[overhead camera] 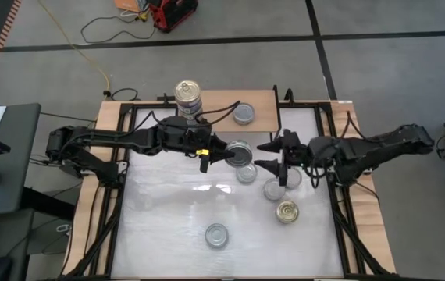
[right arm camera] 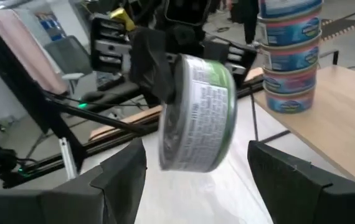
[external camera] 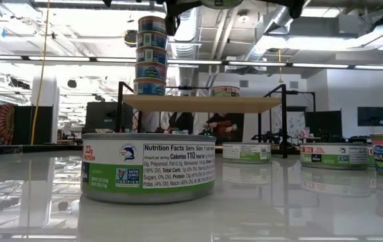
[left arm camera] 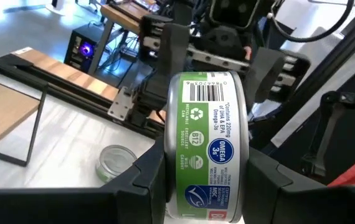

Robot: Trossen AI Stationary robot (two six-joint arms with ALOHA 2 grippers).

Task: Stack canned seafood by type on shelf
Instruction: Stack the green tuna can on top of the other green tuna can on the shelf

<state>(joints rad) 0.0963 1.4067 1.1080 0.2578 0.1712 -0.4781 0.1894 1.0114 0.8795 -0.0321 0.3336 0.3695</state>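
A green-labelled can [left arm camera: 208, 118] is up in the air over the middle of the table, with my left gripper [overhead camera: 224, 154] shut on it. My right gripper [overhead camera: 270, 156] stands open just to the can's right, its fingers apart and clear of the can [right arm camera: 199, 118]. The shelf [overhead camera: 215, 105] stands on black legs at the table's far edge. A stack of several blue-labelled cans [overhead camera: 188, 97] stands on its left part and a single can [overhead camera: 243, 115] rests farther right. More cans [overhead camera: 275, 189] lie loose on the white table. My left gripper pinches the can between its two fingers, one on each flat end; one dark finger [right arm camera: 152, 62] lies over the lid face [right arm camera: 170, 134]. The fingers come level from the table's left. The can is turned onto its edge, tilted, and lifted clear of the table.
Loose cans sit on the table under and beside the grippers [overhead camera: 247, 173], [overhead camera: 293, 178], a gold-topped one [overhead camera: 287, 211], and one near the front [overhead camera: 217, 234]. Black rails and a wooden frame [overhead camera: 105, 117] border the table. The near left of the tabletop is bare.
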